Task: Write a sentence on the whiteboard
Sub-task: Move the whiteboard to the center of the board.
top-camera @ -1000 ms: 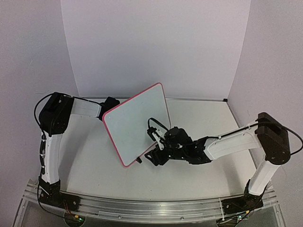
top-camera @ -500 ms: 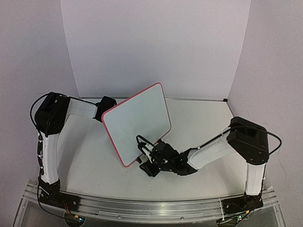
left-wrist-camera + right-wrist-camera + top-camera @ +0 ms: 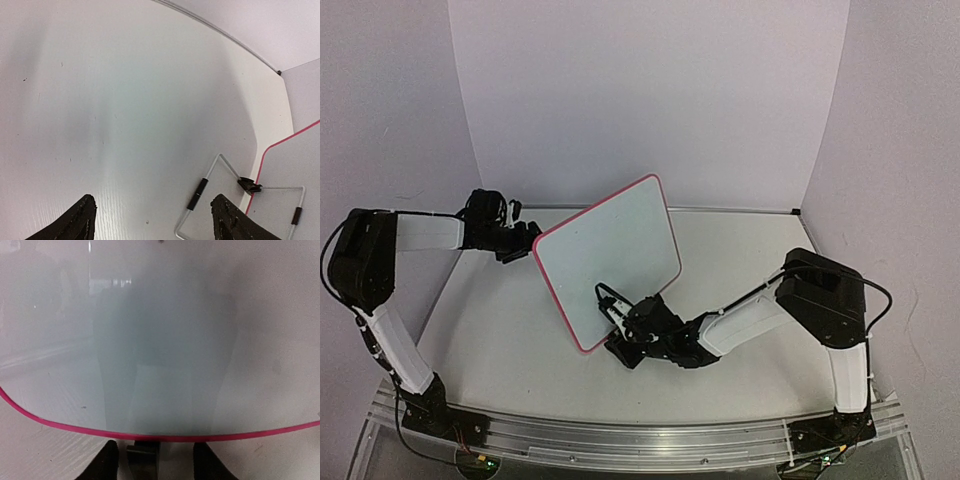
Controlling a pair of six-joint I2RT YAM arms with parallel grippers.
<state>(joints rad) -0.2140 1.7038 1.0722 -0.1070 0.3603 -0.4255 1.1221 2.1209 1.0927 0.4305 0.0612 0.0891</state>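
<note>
White table (image 3: 740, 250): bears all below.
Red-pink-framed whiteboard (image 3: 610, 255): stands tilted mid-table, propped on a wire stand (image 3: 199, 194); face blank, nothing written.
Arm end, left gripper (image 3: 154, 202): just beside the board's upper left corner, fingers apart, nothing between them.
Arm end, right gripper (image 3: 156, 446): low at the board's bottom edge, fingers apart either side of a dark foot (image 3: 142, 460), not clamped on it.
Step, as judged: positioning or steadying the board; writing not begun.
Next move calls for something to write with, and a board kept from tipping.

No readable text or numbers anywhere; whiteboard (image 3: 610, 265) surface shows no lettering.
</note>
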